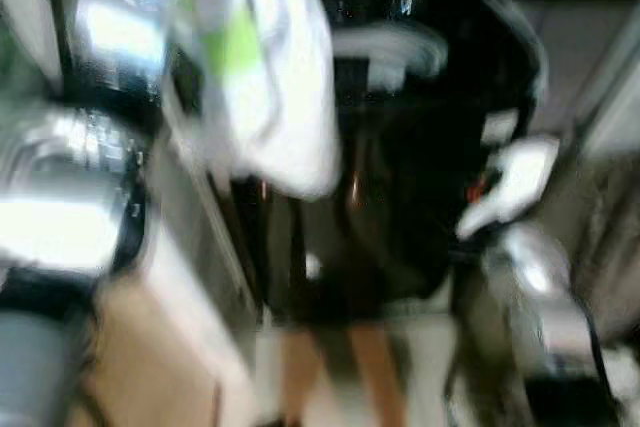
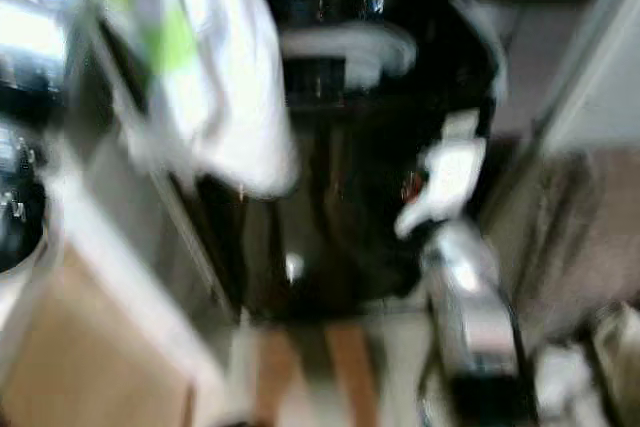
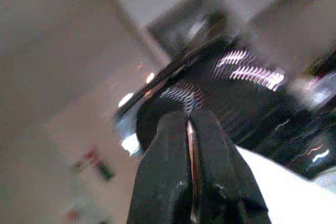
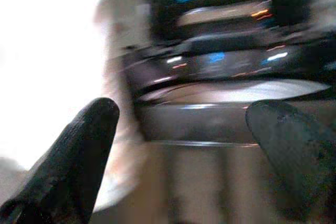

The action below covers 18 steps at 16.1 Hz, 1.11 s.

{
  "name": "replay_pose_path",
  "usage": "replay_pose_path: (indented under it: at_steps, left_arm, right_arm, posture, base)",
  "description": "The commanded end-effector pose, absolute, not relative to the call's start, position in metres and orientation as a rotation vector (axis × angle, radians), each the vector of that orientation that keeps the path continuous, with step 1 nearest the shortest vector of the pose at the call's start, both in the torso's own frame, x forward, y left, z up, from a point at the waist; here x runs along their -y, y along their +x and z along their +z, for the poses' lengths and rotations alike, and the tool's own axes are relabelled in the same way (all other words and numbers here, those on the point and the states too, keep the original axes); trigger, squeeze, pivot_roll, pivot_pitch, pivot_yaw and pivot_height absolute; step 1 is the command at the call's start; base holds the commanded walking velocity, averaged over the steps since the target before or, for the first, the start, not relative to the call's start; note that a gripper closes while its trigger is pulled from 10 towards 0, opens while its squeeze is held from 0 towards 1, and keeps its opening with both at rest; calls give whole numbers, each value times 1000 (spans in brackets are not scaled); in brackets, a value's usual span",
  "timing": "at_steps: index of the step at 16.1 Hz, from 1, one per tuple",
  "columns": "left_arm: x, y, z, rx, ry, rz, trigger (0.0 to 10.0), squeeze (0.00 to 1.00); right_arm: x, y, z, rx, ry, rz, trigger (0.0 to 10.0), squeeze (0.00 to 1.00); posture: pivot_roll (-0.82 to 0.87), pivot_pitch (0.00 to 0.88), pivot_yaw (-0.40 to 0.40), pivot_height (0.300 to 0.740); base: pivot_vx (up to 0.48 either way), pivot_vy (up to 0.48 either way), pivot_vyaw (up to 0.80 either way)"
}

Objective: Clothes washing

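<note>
heavy motion blur across both head views, detail mostly lost. white garment [image 1: 270, 77] with a green patch hanging high at upper left of centre, lower edge dangling in front of a dark appliance front [image 1: 400, 197]; what holds it up cannot be made out from the head views. pale rounded shape [image 1: 390, 47] behind it on the dark area, too blurred to name. shiny metallic patch with bright glare [image 1: 70, 187] at far left, identity unclear. tan wood-like surface [image 1: 140, 357] at near left. right arm [image 1: 545, 297], silver, at near right, with a white part [image 1: 515, 182] above it against the dark front. beige cloth-like mass [image 1: 610, 237] at far right edge, blurred.

left gripper [image 3: 190, 129] in left wrist view: two black fingers [image 3: 168, 171] pressed together, tips touching, a thin bright line in the seam between them; whether cloth is pinched there cannot be told. white fabric [image 3: 283, 192] just beside the fingers. dark ribbed surface with bright wavy reflections [image 3: 231, 77] beyond the tips, pale wall and a light box shape farther off.

right gripper [image 4: 181, 114] in right wrist view: fingers [image 4: 79, 150] spread wide apart, nothing between them. dark machine panel with blue and orange lights [image 4: 226, 56] beyond, a pale curved rim [image 4: 236, 90] below it. overexposed white area [image 4: 47, 51] beside one finger, unreadable.
</note>
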<state>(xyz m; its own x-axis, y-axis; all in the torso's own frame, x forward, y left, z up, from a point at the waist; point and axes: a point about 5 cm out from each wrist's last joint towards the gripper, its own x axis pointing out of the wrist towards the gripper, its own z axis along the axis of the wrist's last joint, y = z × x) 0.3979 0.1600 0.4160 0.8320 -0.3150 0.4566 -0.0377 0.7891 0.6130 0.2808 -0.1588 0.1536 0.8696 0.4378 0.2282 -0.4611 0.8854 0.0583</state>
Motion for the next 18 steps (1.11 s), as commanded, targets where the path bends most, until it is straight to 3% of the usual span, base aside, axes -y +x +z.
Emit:
replay_pose_path:
  at_steps: [1,6,8,13,16,18]
  left_arm:
    - [-146,398,428,599,712,-198,10000,0]
    - [-120,409,414,518,868,-200,10000,0]
    - [-114,409,418,555,1042,-117,10000,0]
    - [-133,403,444,634,1195,158,10000,0]
    - [-152,428,344,149,921,-109,10000,0]
    - [-165,430,296,-17,936,-149,10000,0]
  right_arm:
    - [172,275,160,201,108,486,10000,0]
    - [153,251,161,190,134,511,10000,0]
    - [146,244,163,176,156,531,10000,0]
    - [145,239,166,153,147,541,10000,0]
    - [139,228,185,176,162,650,10000,0]
    - [162,216,220,223,106,724,10000,0]
  posture:
    - [-174,0,116,740]
    - [-251,41,180,740]
    - [-258,61,176,740]
    - [-270,64,157,740]
    - [-264,49,160,740]
    - [-275,51,160,740]
  base:
    - [480,0,0]
    - [480,0,0]
    - [480,0,0]
    - [480,0,0]
    - [0,0,0]
    - [0,0,0]
